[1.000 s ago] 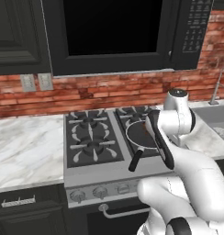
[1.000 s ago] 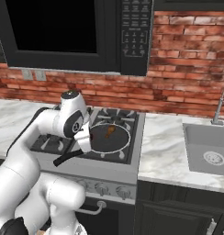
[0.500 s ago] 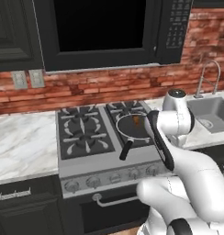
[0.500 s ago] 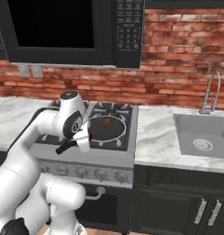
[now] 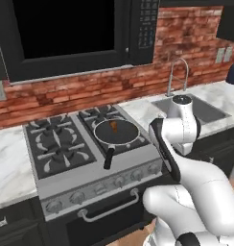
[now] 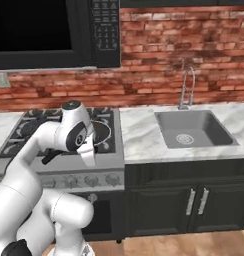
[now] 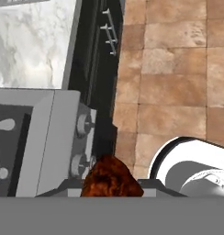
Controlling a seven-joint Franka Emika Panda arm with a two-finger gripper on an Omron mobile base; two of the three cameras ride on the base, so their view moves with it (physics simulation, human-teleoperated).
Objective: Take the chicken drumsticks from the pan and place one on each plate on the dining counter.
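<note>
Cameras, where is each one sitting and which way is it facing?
Left base view: behind the arm, left side, facing forward-down at stove and pan; arm lower right.
Right base view: behind, right side, facing stove and sink; arm lower left.
Hand view: on the hand, looking down past the stove front to floor; held drumstick at bottom.
Shared: both base views show stove and sink.

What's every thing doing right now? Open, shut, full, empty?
pan: on the stove, one drumstick inside.
drumstick in pan: lying loose.
second drumstick: held by gripper, above the floor.
gripper: shut on second drumstick.
microwave: door shut.
sink: empty.
</note>
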